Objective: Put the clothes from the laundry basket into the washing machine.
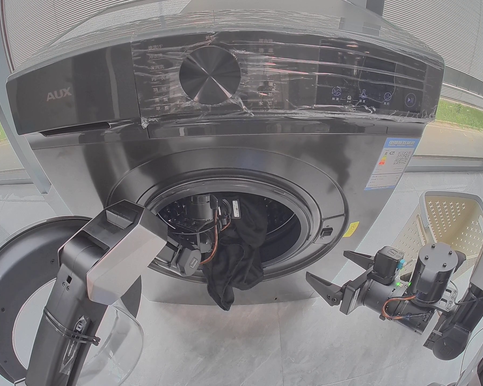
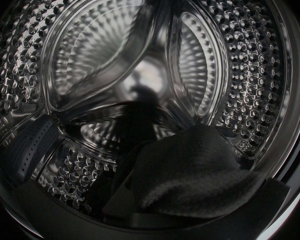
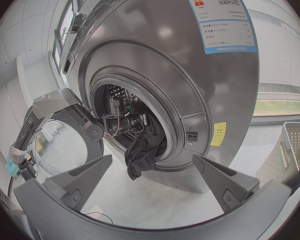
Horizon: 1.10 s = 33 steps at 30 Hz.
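Note:
The washing machine (image 1: 225, 151) stands with its round opening facing me. A black garment (image 1: 236, 258) hangs half out over the lower rim of the opening and dangles toward the floor. From the inside, the same black garment (image 2: 190, 170) lies on the drum's front edge. My left arm (image 1: 118, 247) goes into the drum just beside the garment, and its wrist (image 3: 123, 124) sits inside the opening. My right gripper (image 1: 327, 266) hangs open and empty in front of the machine's lower right, with its fingers (image 3: 90, 174) spread wide.
The machine's door (image 1: 16, 274) is swung open at the left, behind my left arm. A white perforated laundry basket (image 1: 456, 226) stands on the floor to the machine's right. Pale tiled floor (image 1: 252, 344) lies in front.

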Available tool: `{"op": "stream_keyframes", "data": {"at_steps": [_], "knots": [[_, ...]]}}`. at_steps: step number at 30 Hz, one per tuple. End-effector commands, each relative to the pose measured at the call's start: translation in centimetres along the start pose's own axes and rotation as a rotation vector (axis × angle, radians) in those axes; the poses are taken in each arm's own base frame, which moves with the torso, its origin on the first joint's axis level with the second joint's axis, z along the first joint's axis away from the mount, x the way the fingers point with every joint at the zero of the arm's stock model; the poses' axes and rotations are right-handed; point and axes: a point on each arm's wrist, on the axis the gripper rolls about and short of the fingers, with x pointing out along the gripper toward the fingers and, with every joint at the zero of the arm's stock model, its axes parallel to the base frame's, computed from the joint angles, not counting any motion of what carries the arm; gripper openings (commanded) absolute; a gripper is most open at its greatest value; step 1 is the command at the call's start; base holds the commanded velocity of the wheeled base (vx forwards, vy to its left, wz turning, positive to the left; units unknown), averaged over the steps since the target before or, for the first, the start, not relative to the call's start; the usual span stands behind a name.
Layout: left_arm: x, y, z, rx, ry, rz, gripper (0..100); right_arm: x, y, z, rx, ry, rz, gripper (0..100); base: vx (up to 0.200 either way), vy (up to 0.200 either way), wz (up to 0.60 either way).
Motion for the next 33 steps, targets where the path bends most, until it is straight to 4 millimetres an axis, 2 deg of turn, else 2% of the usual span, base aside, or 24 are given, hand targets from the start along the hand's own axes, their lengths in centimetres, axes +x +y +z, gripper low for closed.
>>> {"op": "stream_keyframes", "data": {"at_steps": [1,2,3,8,10,14,19,23,33], "knots": [[0.1,0.0,-0.5,-0.005,0.005,0.0,0,0.0,0.1,0.0,0.0,-0.006,0.003,100,0.0,0.0,0.0],[0.1,0.0,-0.5,-0.005,0.005,0.0,0,0.1,0.1,0.1,0.0,-0.008,0.003,100,0.0,0.0,0.0],[0.1,-0.1,-0.6,-0.005,0.005,-0.002,100,0.1,0.1,0.1,0.0,-0.009,0.003,100,0.0,0.0,0.0],[-0.1,-0.4,-0.8,-0.012,0.003,-0.009,100,0.1,0.1,0.1,0.0,-0.009,0.003,100,0.0,0.0,0.0],[-0.3,-0.9,-0.1,-0.029,-0.017,-0.018,100,0.1,0.1,0.1,0.001,-0.009,0.003,100,0.0,0.0,0.0],[-3.1,-2.0,1.4,-0.026,0.066,-0.04,100,0.1,0.2,0.1,0.001,-0.009,0.006,100,0.0,0.0,0.0],[-5.6,-2.2,0.2,0.01,0.196,-0.062,100,0.1,0.2,0.1,0.002,-0.009,0.006,100,0.0,0.0,0.0],[-7.4,-1.9,-1.6,0.039,0.298,-0.09,100,0.1,0.2,0.0,0.006,-0.007,0.009,100,0.0,0.0,0.0],[-7.7,-1.2,-4.5,0.107,0.37,-0.101,100,0.2,0.3,-0.1,0.005,0.0,0.011,100,0.0,0.0,0.0]]}}
